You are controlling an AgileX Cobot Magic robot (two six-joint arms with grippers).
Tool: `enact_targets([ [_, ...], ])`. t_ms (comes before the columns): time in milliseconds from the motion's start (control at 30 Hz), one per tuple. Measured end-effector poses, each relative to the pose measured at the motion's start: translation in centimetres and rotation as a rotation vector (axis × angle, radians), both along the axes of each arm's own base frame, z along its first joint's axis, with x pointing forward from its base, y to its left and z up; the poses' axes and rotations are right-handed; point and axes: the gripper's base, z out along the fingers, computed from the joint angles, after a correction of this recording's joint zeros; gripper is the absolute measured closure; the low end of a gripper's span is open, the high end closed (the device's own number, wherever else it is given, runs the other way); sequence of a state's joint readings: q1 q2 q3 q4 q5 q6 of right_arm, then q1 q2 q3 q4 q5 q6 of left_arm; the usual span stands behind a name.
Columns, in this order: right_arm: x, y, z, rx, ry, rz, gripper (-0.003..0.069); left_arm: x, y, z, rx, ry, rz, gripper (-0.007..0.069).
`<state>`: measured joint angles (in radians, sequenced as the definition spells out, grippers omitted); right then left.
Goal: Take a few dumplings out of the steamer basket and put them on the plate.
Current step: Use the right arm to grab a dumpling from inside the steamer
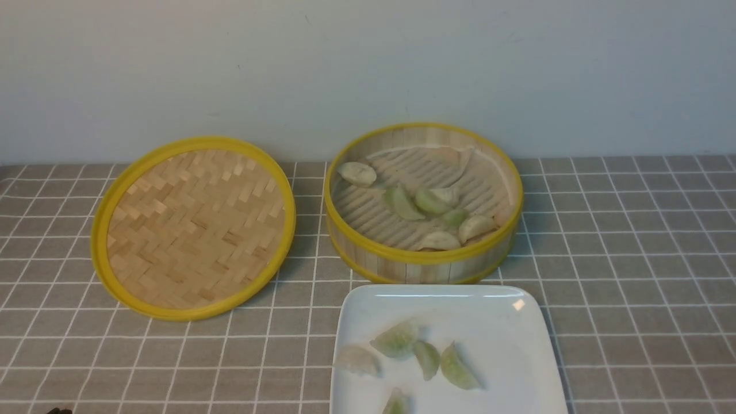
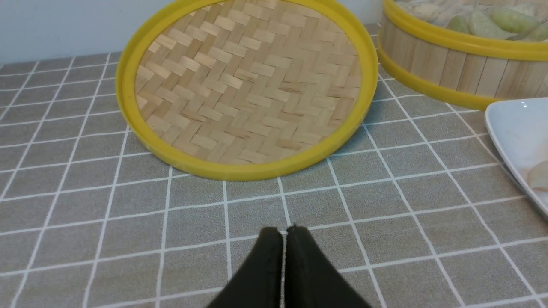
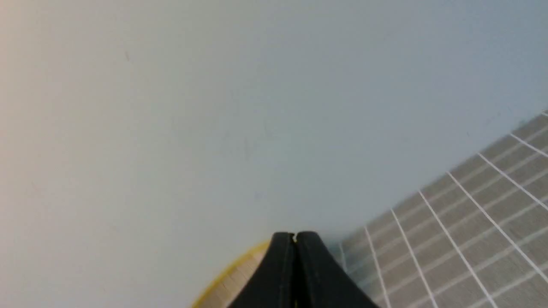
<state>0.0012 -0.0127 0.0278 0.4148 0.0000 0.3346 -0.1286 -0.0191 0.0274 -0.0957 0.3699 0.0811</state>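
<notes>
- Left gripper (image 2: 284,231): hung low over the cloth on the near side of the lid, pointing toward it and well apart from the plate.
- Right gripper (image 3: 294,235): pointed toward the wall, with a sliver of yellow rim (image 3: 227,276) just beside its tip; which bamboo piece that rim belonged to could not be told.
- Surface: a grey tablecloth (image 1: 632,259) with a white grid, backed by a plain pale wall (image 1: 368,69).
- Steamer basket (image 1: 422,261): stood at centre near the wall and held several dumplings (image 1: 402,201), green and off-white.
- Plate (image 1: 517,345): lay just in front of the basket and carried 5 dumplings (image 1: 397,339); the nearest was cut off by the frame edge.
- Woven lid (image 1: 195,227): lay to the left of the basket.
- Jaws: both grippers had their fingers pressed together, gripping nothing and touching none of the items.
</notes>
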Motion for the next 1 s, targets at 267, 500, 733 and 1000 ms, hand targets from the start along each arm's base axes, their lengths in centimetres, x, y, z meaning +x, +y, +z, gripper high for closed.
enact_targets([
  [267,-0.4,-0.5,1.6,0.117,-0.141,-0.028,0.0672,0.0,0.0,0.0,0.0,0.001,0.0,0.0629],
  [500,2.0,1.7,9.4,-0.176,0.299,0.191,0.0672,0.0,0.0,0.0,0.0,0.002,0.0,0.0629],
  [733,12.3,3.0,14.5,-0.491,0.852,0.392,0.0669,0.0,0.0,0.0,0.0,0.002,0.0,0.0629],
  [1000,22.4,7.3,14.7,-0.629,1.109,0.611,0.0667,0.0,0.0,0.0,0.0,0.002,0.0,0.0629],
])
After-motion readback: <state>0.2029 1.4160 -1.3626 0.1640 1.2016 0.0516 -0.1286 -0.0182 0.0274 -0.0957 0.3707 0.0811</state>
